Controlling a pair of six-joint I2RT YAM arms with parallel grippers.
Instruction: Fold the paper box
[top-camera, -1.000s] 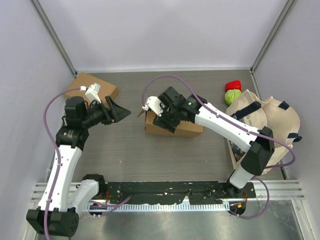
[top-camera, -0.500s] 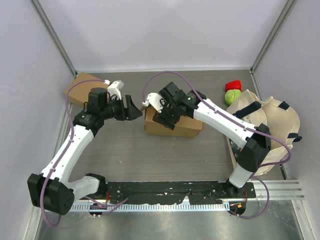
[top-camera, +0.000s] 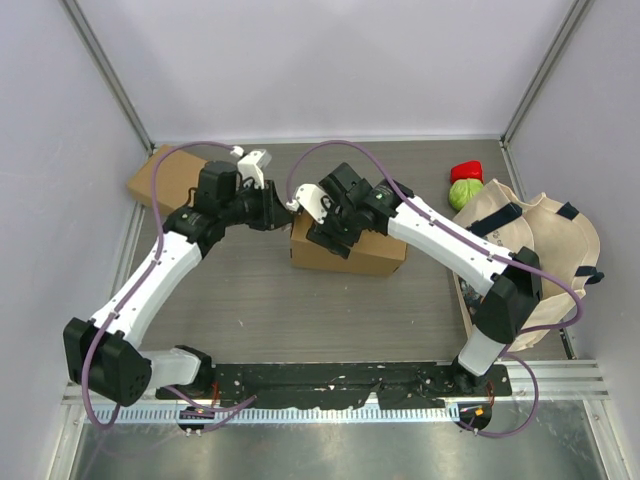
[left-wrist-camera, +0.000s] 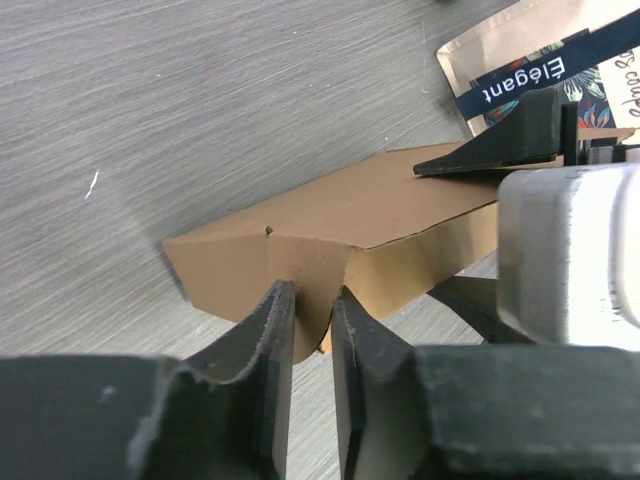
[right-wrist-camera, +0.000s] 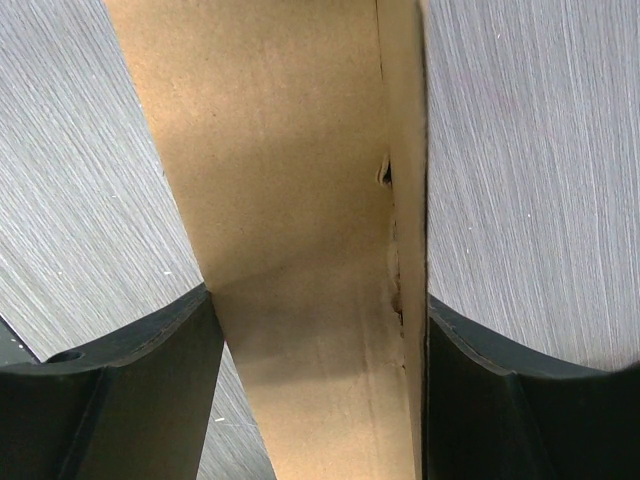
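- Grey wood-grain tabletop (top-camera: 250, 300) carries the paper box (top-camera: 372, 258) near its middle, between the two arms.
- Left tool (left-wrist-camera: 312, 325) is nearly pressed together, pinching the end flap (left-wrist-camera: 310, 262) at the box's left end.
- Right tool (right-wrist-camera: 315, 300) is spread wide, jaws bearing on opposite faces of the box.
- Risk: so narrow a bite may slip off or tear the flap, and opposed pulls may twist the box from the right tool.
- Box is brown card, long and flattish, creased at the pinched corner, with a small nick on one edge.
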